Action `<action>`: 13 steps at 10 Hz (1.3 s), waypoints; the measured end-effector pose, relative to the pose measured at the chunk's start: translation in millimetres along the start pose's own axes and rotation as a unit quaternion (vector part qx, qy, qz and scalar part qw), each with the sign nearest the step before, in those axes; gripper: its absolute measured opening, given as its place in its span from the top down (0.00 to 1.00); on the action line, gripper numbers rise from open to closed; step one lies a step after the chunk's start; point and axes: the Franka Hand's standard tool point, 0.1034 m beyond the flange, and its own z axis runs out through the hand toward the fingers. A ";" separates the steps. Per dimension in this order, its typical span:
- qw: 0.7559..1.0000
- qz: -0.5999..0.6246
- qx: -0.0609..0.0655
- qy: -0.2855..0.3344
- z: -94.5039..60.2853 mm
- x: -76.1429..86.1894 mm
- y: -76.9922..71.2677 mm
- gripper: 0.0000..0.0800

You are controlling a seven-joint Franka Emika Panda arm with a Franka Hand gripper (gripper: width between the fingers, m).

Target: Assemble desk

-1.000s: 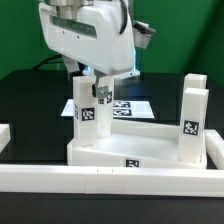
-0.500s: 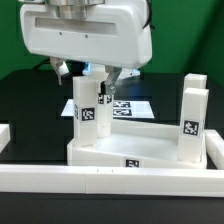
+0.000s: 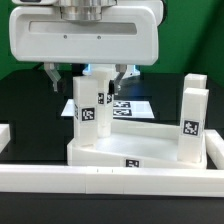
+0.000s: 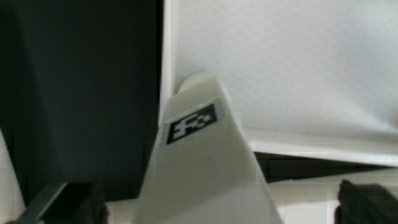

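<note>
The white tabletop (image 3: pixel 150 140) lies rim-up on the black table. One white leg (image 3: pixel 88 112) stands upright at its corner on the exterior view's left, with a second leg (image 3: pixel 104 92) close behind it. A third leg (image 3: pixel 192 118) stands at the corner on the exterior view's right. My gripper (image 3: pixel 86 76) hangs over the left leg, open, with a dark finger on each side of the leg's top and a gap to it. In the wrist view the tagged leg (image 4: pixel 205 150) rises between the fingertips (image 4: pixel 365 195), with the gripper (image 4: pixel 208 205) empty.
The marker board (image 3: pixel 133 106) lies flat behind the tabletop. A long white rail (image 3: pixel 100 180) runs along the front, and a rail end (image 3: pixel 4 134) sits at the exterior view's left. The gripper body hides the scene's upper part.
The gripper body has turned in place and looks wider in the exterior view. Its fingers now stand wide apart on either side of the left leg. The legs and tabletop have not moved.
</note>
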 end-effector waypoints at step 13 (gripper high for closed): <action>0.998 -0.061 -0.011 -0.001 0.9 0.0 4.8 0.64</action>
